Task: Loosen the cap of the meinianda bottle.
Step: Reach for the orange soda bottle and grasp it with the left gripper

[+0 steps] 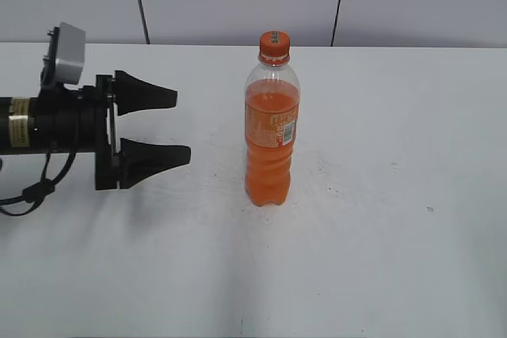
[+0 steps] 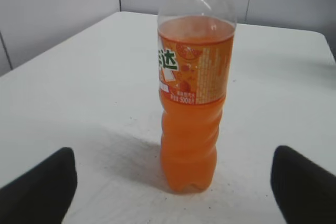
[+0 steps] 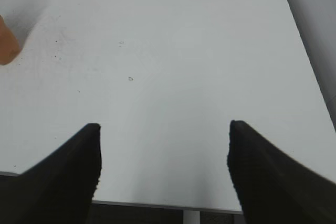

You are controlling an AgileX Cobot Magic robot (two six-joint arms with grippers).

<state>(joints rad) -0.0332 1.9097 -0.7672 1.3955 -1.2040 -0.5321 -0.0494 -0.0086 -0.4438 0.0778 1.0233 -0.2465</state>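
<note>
My left gripper (image 1: 181, 126) hangs low over the table (image 1: 396, 259), lying sideways w/ jaws spread wide, one finger above the other in the exterior view, nothing btwn them. It points at the meinianda bottle (image 1: 272, 136), which stands upright approx mid-table, near my fingertips but apart from them. The cap (image 1: 275, 45) sits on the bottle's neck, orange w/ a pale mark on top. In my left wrist view the bottle (image 2: 191, 103) is dead centre btwn my two black fingers (image 2: 39, 190), label facing me, top cut off by the frame.

My right gripper (image 3: 164, 129) is also spread wide, holding nothing, over bare table (image 3: 173, 66) near its front edge. Only a sliver of the bottle's orange base (image 3: 8, 45) shows at the left edge of that view, well apart from my fingers.
</note>
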